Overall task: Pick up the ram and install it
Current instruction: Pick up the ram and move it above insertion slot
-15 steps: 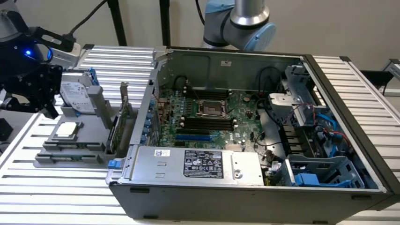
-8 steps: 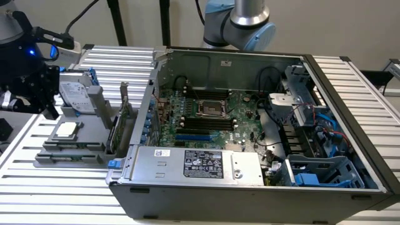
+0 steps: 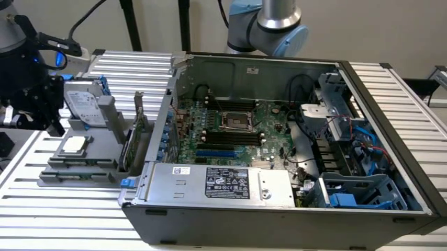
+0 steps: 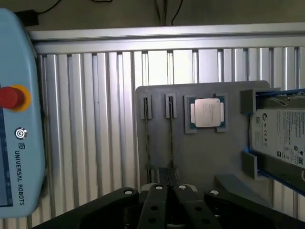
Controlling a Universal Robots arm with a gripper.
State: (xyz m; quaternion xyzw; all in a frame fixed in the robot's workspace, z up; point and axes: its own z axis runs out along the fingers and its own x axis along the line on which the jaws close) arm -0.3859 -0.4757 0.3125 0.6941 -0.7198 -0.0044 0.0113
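Ram: thin stick standing on edge in a groove of the grey holder tray, not yet lifted. From above it reads as a dark line; chips and green board can't be made out. A second groove runs parallel just beside it, on the tray side away from the CPU. It may hold another stick, but I can't tell edge-on.

The ram's long axis runs along the tray, from the edge under the gripper toward the opposite edge, parallel to the tray side that carries the hard drive.

Gripper: fingers pressed together, nothing in them. It hangs over the tray edge roughly in line with the groove nearer the CPU, apart from the stick. So the ram lies below and ahead of the fingers, end-on to them. Its gripper-side end is hard to make out behind them.

In the exterior view the tray sits off the open computer case, on the exterior view's left, with the expansion card standing at the tray's case-side edge. The black memory slots inside the case are well apart from the tray and look empty. The teach pendant lies off the tray's groove side.
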